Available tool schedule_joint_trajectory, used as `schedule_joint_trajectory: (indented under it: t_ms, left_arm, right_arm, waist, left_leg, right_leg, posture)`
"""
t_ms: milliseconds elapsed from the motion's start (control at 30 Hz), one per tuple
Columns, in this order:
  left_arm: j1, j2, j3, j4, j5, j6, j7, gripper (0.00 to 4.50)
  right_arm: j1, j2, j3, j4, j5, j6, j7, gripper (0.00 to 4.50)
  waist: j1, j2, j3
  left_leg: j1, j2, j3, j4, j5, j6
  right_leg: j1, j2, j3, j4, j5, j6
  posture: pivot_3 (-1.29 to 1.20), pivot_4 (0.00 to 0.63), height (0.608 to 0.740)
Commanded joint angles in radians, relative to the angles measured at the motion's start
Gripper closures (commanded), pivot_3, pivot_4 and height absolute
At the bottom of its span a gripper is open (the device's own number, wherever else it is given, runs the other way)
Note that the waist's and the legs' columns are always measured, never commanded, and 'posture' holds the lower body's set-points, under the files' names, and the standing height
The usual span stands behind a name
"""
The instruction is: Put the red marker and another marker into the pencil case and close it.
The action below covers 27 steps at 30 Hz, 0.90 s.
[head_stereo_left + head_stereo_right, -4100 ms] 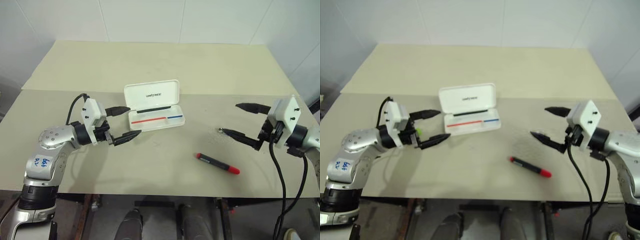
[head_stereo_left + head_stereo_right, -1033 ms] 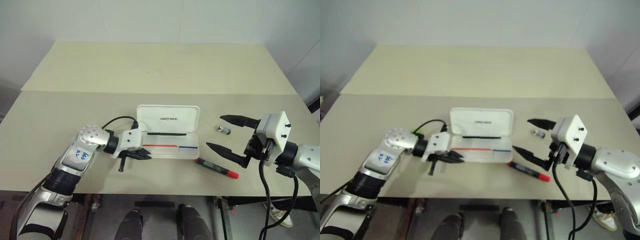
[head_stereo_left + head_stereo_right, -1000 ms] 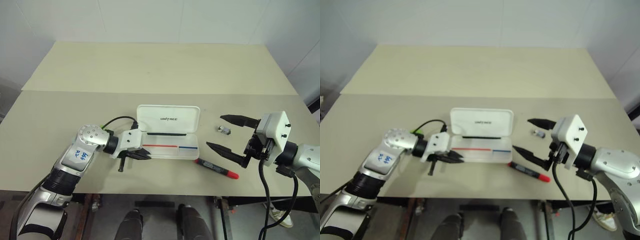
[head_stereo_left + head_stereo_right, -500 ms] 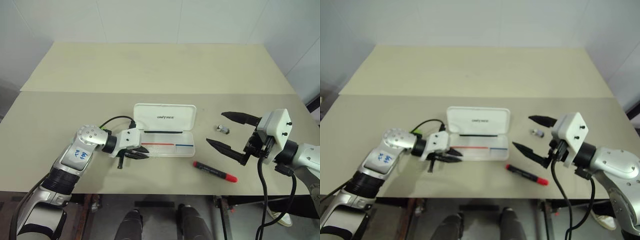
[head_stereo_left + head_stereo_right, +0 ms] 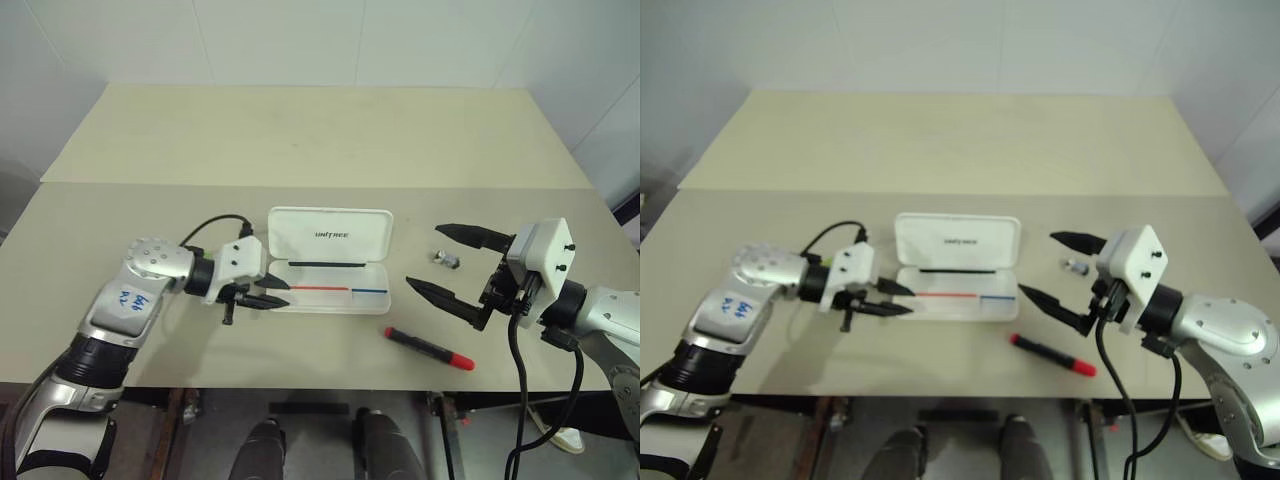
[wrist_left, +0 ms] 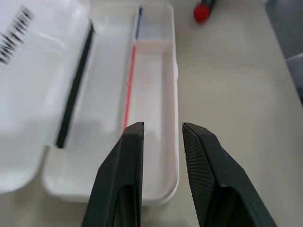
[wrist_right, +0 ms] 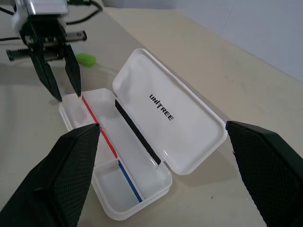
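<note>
The white pencil case (image 5: 330, 236) lies open mid-table, its tray (image 6: 175, 94) with the red and blue lines empty. The red marker (image 5: 430, 348) lies on the table in front of the case's right end, near the table's front edge. Of the other marker I see just a green cap (image 7: 85, 59) on the table behind the left gripper. My left gripper (image 5: 281, 294) hovers at the tray's left end, its fingers a little apart with nothing between them. My right gripper (image 5: 424, 257) is held wide open and empty to the right of the case, above and behind the red marker.
A small metal piece (image 5: 446, 259) lies on the table between the right gripper's fingers, behind the red marker. A seam (image 5: 120, 184) crosses the table behind the case, with bare surface beyond it. The front edge (image 5: 330, 384) runs close to the red marker.
The left gripper's fingers, shut at the case's left end a second ago, have parted a little, and the hand has lifted and drawn left. The right arm has shifted slightly left.
</note>
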Motion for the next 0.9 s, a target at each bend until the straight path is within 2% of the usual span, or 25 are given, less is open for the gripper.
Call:
schedule_joint_trajectory:
  t_ms: [33, 133, 300, 467, 600, 733, 833, 900]
  left_arm:
    - [0.024, 0.025, 0.125, -0.104, -0.160, 0.040, -0.039, 2.61]
    - [0.051, 0.041, 0.162, -0.134, -0.204, 0.029, -0.048, 1.70]
    - [0.093, 0.053, 0.187, -0.145, -0.231, -0.016, -0.050, 0.03]
    - [0.131, 0.058, 0.207, -0.156, -0.249, -0.050, -0.040, 0.03]
    - [0.137, 0.055, 0.209, -0.144, -0.240, -0.072, -0.018, 0.03]
    - [0.132, 0.057, 0.198, -0.149, -0.244, -0.073, -0.010, 0.03]
    - [0.127, 0.060, 0.194, -0.150, -0.244, -0.074, -0.008, 0.03]
    - [0.124, 0.062, 0.194, -0.150, -0.245, -0.072, -0.007, 0.03]
  right_arm:
    - [0.020, 0.007, -0.010, 0.000, -0.004, -0.020, 0.002, 0.00]
    - [0.063, -0.015, -0.039, 0.005, 0.000, -0.006, 0.027, 0.00]
    - [0.219, -0.064, -0.116, -0.028, 0.013, 0.020, 0.087, 0.00]
    - [0.347, -0.058, -0.122, -0.085, 0.031, 0.054, 0.086, 0.00]
    - [0.438, -0.042, -0.046, -0.089, -0.024, 0.030, 0.091, 0.00]
    - [0.439, -0.022, -0.008, -0.012, -0.063, -0.009, 0.097, 0.00]
    - [0.409, -0.019, 0.015, 0.065, -0.086, -0.042, 0.122, 0.00]
    - [0.388, -0.020, 0.030, 0.108, -0.103, -0.063, 0.140, 0.00]
  waist:
    - [0.000, 0.000, 0.000]
    - [0.000, 0.000, 0.000]
    - [0.004, 0.000, 0.000]
    - [0.000, 0.000, 0.000]
    - [0.000, 0.000, 0.000]
    - [0.000, -0.001, -0.001]
    - [-0.001, -0.001, -0.001]
    - [0.000, -0.001, -0.001]
  left_leg:
    - [0.000, 0.000, 0.000, 0.000, 0.000, 0.000]
    - [0.000, 0.000, 0.000, 0.000, 0.000, 0.000]
    - [0.000, 0.000, 0.000, 0.000, 0.000, 0.000]
    - [0.000, 0.000, 0.000, 0.000, 0.000, 0.000]
    - [0.001, 0.000, 0.002, 0.000, 0.000, 0.000]
    - [0.001, 0.000, 0.002, 0.003, 0.000, 0.000]
    - [0.001, 0.000, 0.003, 0.006, 0.000, 0.000]
    - [0.001, 0.000, 0.003, 0.007, 0.000, 0.000]
  right_leg:
    - [0.000, 0.000, 0.000, 0.000, 0.000, 0.000]
    - [0.000, 0.000, 0.000, 0.000, 0.000, 0.000]
    - [0.000, 0.000, 0.000, 0.000, 0.000, 0.000]
    - [0.001, 0.000, 0.000, 0.000, -0.001, -0.002]
    - [0.001, 0.000, 0.001, 0.000, -0.002, -0.004]
    - [0.002, 0.000, 0.001, -0.002, -0.002, -0.006]
    - [0.003, 0.000, 0.002, -0.004, -0.006, -0.015]
    - [0.004, 0.000, 0.002, -0.004, -0.005, -0.015]
  posture:
    - [0.00, 0.150, 0.740]
    - [0.00, 0.150, 0.740]
    - [0.00, 0.150, 0.740]
    - [0.00, 0.150, 0.740]
    - [0.00, 0.150, 0.740]
    - [0.00, 0.150, 0.740]
    - [0.00, 0.150, 0.740]
    - [0.00, 0.150, 0.740]
